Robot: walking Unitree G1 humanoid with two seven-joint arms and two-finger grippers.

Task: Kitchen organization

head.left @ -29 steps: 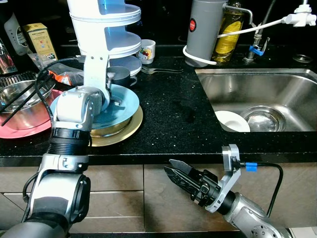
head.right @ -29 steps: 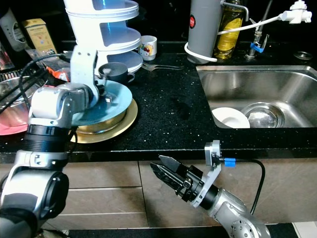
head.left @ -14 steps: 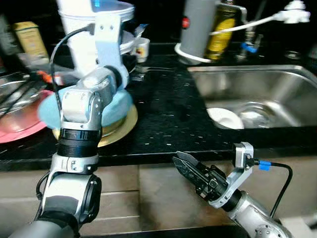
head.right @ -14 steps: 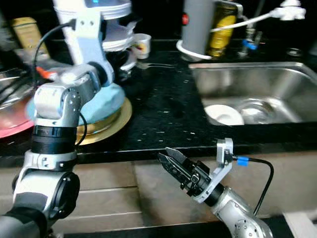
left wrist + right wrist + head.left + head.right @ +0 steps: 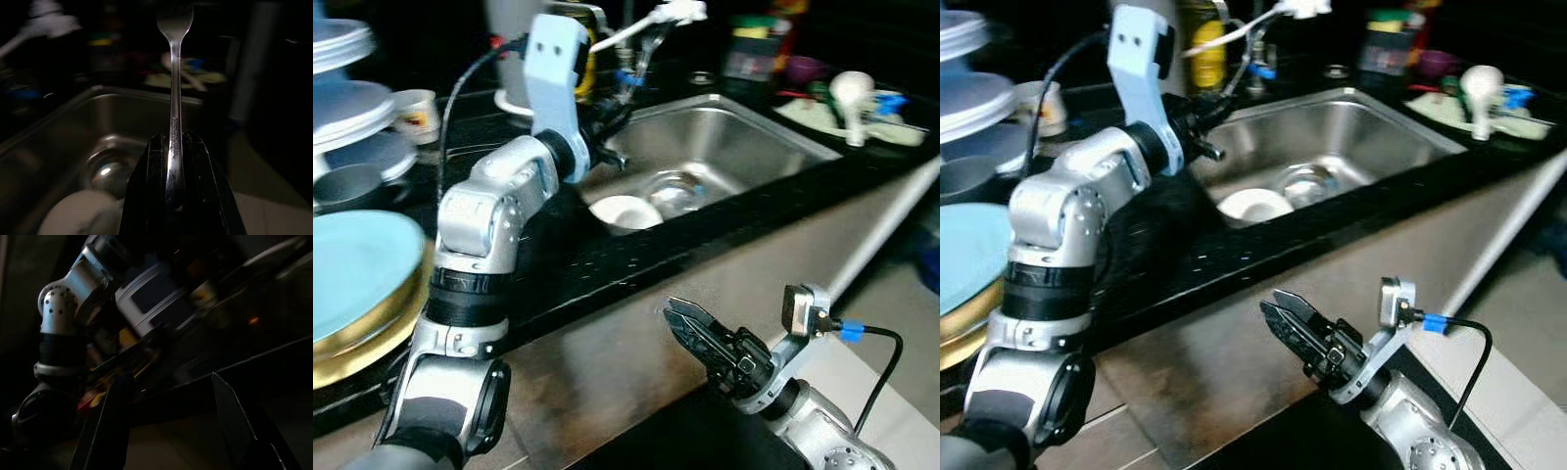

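Note:
My left gripper point(image 5: 172, 147) is shut on a steel fork point(image 5: 174, 73) and grips its handle, tines pointing away from the wrist. In the eye views the left gripper point(image 5: 605, 137) hovers over the near-left corner of the steel sink point(image 5: 744, 132). Beneath it in the basin lie a white bowl point(image 5: 625, 211) and a steel bowl point(image 5: 675, 186). My right gripper point(image 5: 683, 323) hangs low in front of the cabinet face, below the counter edge, open with nothing between its fingers point(image 5: 110, 431).
A light blue plate point(image 5: 352, 269) on a gold plate sits at the left of the black counter point(image 5: 558, 264). Behind it stand a white plate rack point(image 5: 347, 93) and a small cup point(image 5: 416, 110). A white ladle point(image 5: 850, 93) lies right of the sink.
The camera has swung right. My left arm took the fork from the blue plate and carried it over the sink. The right gripper stays low.

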